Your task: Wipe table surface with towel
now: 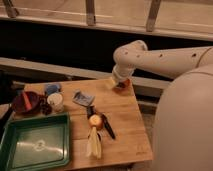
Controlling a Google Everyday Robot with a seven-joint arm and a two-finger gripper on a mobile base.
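The wooden table [125,132] fills the lower middle of the camera view. A small blue-grey folded cloth-like item [82,98] lies on its back middle. A blue soft item [51,88] lies at the back left; I cannot tell which of the two is the towel. My gripper [112,83] hangs from the white arm [150,57] over the table's back right corner. It is right at a small brown bowl [122,87] and partly hides it. It is well to the right of both cloth-like items.
A green tray [35,146] sits at the front left. A dark red bowl [26,101] and a white cup [56,101] stand behind it. An orange fruit [96,121], a black utensil [108,128] and a pale yellow item [93,145] lie mid-table. My white base [185,125] stands at the right.
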